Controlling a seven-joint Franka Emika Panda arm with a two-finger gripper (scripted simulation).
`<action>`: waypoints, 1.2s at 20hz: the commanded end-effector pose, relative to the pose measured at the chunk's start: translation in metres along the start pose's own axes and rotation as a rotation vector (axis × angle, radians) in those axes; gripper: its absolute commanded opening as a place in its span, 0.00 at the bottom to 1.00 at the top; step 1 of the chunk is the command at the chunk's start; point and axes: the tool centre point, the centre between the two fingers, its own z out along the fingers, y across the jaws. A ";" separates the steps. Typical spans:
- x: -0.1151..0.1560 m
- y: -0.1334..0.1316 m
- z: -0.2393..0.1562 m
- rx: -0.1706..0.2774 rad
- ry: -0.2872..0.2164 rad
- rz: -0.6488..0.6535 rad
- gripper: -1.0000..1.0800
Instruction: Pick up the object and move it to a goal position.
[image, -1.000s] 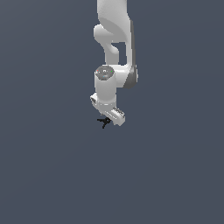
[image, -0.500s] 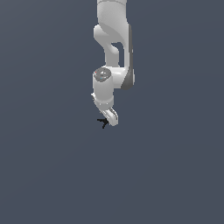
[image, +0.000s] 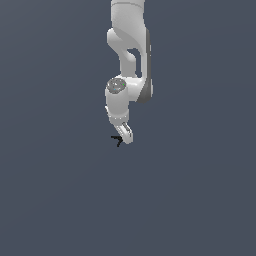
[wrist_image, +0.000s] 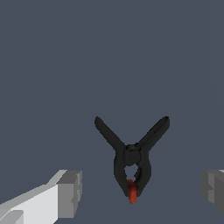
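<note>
Your gripper (wrist_image: 140, 192) is spread wide, holding nothing; the clamp (wrist_image: 131, 159) lies between its fingers, handles pointing away, long axis crossing the finger gap.

Bench (image: 60, 200): plain dark slate-grey surface, uniform, no visible edges or markings in either view.

Item lying on it: one object (wrist_image: 131, 157), a small black spring clamp with two splayed handles, a round pivot, and a red tip at its closed end. Position: between the two spread grey fingers of the claw (wrist_image: 142, 190), touching neither. In the exterior view it lies beside the claw's tip, toward that view's left.
</note>
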 end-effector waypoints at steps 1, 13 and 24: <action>0.000 0.000 0.001 0.000 0.000 0.000 0.96; 0.000 0.001 0.044 0.000 0.000 0.005 0.96; 0.000 0.001 0.050 0.000 0.000 0.006 0.00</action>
